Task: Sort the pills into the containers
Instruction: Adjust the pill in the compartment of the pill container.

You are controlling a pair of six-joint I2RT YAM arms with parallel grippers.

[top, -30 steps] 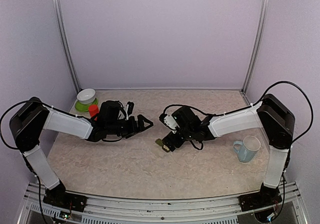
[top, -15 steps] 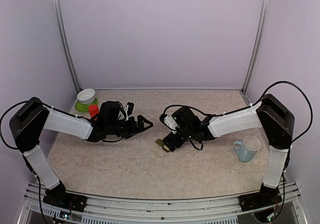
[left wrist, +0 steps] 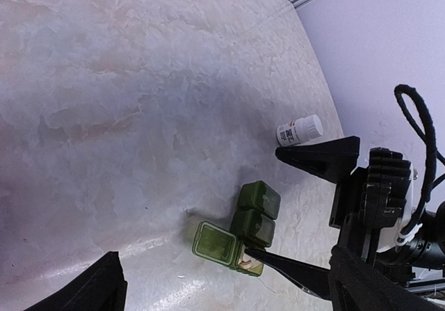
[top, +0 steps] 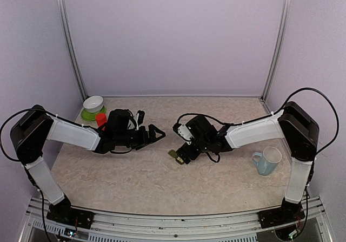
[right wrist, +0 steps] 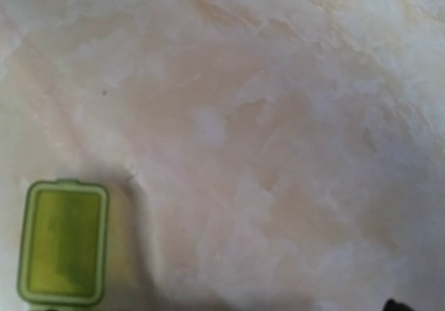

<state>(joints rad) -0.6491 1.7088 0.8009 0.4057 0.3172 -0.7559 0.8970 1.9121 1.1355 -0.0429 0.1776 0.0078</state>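
The containers [left wrist: 256,213] are a dark green strip of three joined compartments on the marbled table, seen also as the containers [top: 173,154] in the top view. The nearest compartment's lid [left wrist: 215,241] stands flipped open, and pale pills [left wrist: 245,261] lie inside it. My right gripper [left wrist: 263,201] is open wide over the strip, with one finger tip reaching into the open compartment and the other finger above the far end. In the right wrist view only the open lid [right wrist: 64,252] shows. My left gripper [top: 151,124] hovers open to the left, holding nothing.
A small white pill bottle [left wrist: 299,130] lies just beyond the right gripper. A white bowl [top: 93,103] on a green plate [top: 85,115] and a red object [top: 101,118] stand at the back left. A pale blue mug [top: 266,161] sits at the right.
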